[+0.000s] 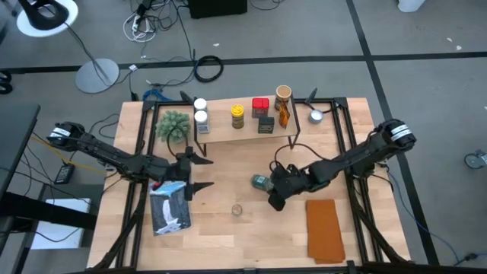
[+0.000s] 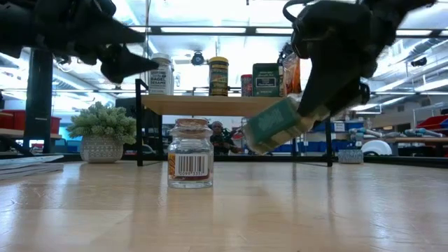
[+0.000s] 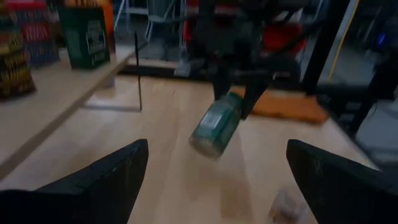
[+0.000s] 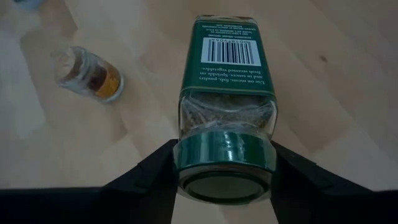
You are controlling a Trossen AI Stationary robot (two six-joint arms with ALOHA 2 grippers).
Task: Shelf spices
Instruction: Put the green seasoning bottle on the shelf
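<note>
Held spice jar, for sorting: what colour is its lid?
Dark green lid, clearest in the right wrist view.

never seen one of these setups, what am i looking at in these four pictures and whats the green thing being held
Two dark robot arms work at a wooden table. One picture looks straight down from overhead, one looks level across the tabletop, and the other two come from a camera on each arm's wrist.

The right gripper has its jaws closed on the lid end of a green-lidded spice jar, which hangs tilted just above the table. The left gripper waits open nearby, holding nothing.

At the back stands a low shelf already carrying several jars and tins. A small clear jar stands upright mid-table. There is also a fuzzy green plant, an orange cloth and a book.
</note>
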